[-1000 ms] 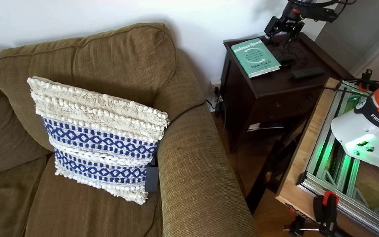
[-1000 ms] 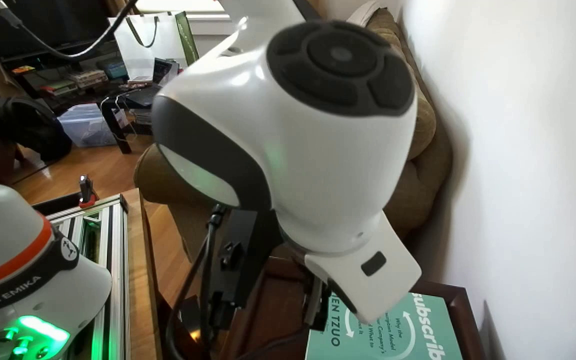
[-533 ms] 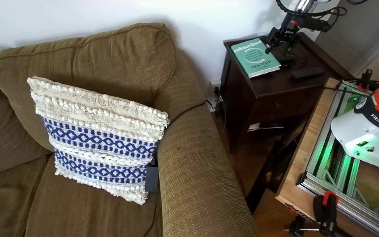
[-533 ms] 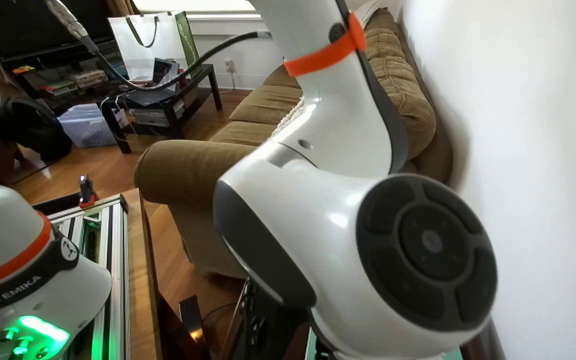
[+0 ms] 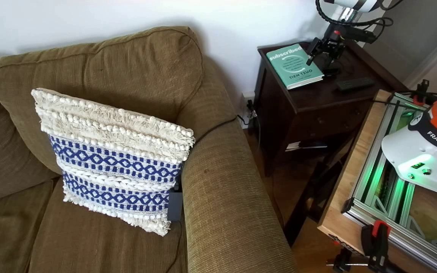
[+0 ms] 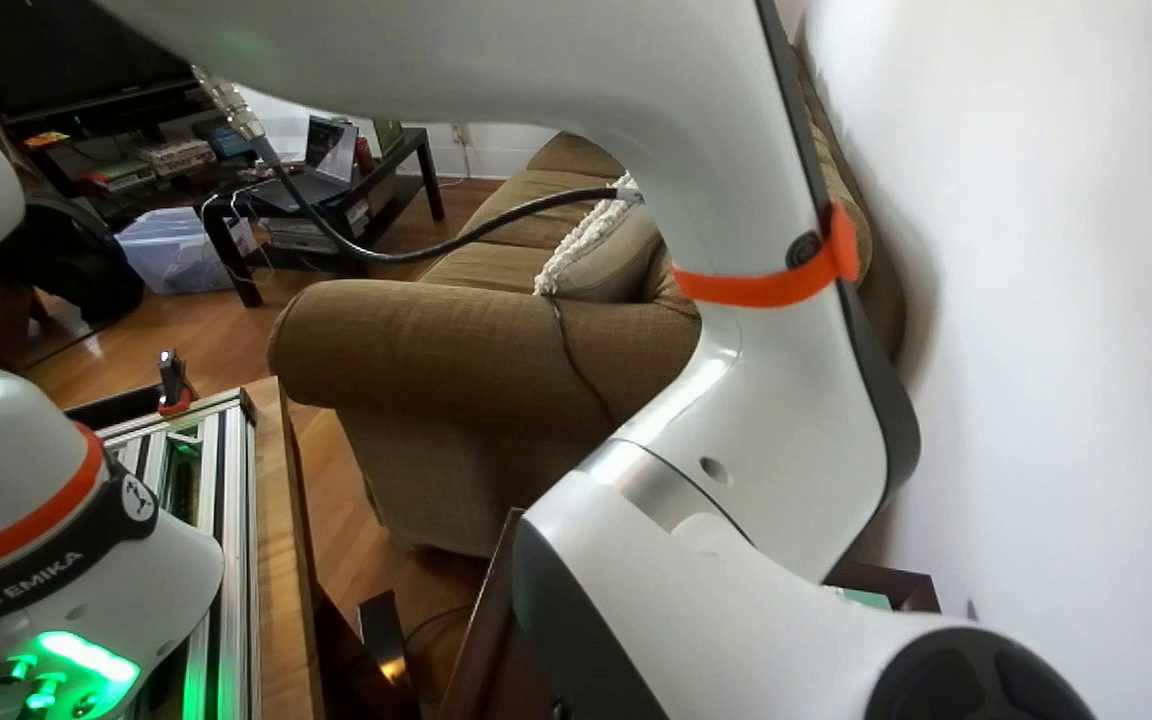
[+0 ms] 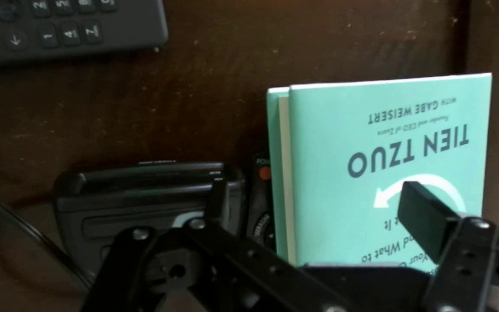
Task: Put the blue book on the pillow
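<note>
Book [image 7: 375, 173] — partly hidden by the tool [image 7: 320, 208], remote [image 7: 67, 30] — cut off in wrist view

The spread claw [image 7: 316, 203] hovers partly over the blue book [image 7: 375, 169].

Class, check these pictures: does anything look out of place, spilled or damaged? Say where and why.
In an exterior view, a dark box sits between the pillow and the sofa armrest, and a black cord crosses that armrest. They look like electrical gear, which seems odd on seating. I see no spill or damage.
</note>
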Action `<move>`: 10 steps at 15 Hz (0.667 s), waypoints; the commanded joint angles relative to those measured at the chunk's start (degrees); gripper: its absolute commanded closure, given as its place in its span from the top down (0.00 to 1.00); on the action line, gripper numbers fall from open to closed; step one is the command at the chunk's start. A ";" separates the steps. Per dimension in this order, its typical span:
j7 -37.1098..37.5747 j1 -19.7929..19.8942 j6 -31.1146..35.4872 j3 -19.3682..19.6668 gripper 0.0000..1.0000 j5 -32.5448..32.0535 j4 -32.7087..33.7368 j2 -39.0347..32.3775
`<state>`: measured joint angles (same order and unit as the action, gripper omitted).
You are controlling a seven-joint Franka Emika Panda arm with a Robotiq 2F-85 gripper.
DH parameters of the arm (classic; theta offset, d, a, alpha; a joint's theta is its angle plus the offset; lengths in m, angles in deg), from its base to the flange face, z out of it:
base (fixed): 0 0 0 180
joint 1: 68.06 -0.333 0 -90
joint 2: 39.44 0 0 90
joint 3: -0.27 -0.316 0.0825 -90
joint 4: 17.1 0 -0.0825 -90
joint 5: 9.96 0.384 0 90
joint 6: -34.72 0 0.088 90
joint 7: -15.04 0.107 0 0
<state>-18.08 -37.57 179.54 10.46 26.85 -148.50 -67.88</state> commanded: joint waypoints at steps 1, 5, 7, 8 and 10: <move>-1.22 3.51 -2.33 -2.42 1.00 0.51 3.96 -4.18; -0.10 5.05 -5.16 -3.01 1.00 -0.27 5.81 -5.86; -0.06 5.56 -6.04 -3.18 1.00 -0.17 6.47 -6.13; -0.09 5.81 -6.12 -3.37 1.00 0.19 6.64 -5.94; 0.22 6.12 -7.22 -3.53 1.00 0.10 6.83 -4.99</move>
<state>-18.07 -33.09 174.58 8.06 26.79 -143.29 -72.51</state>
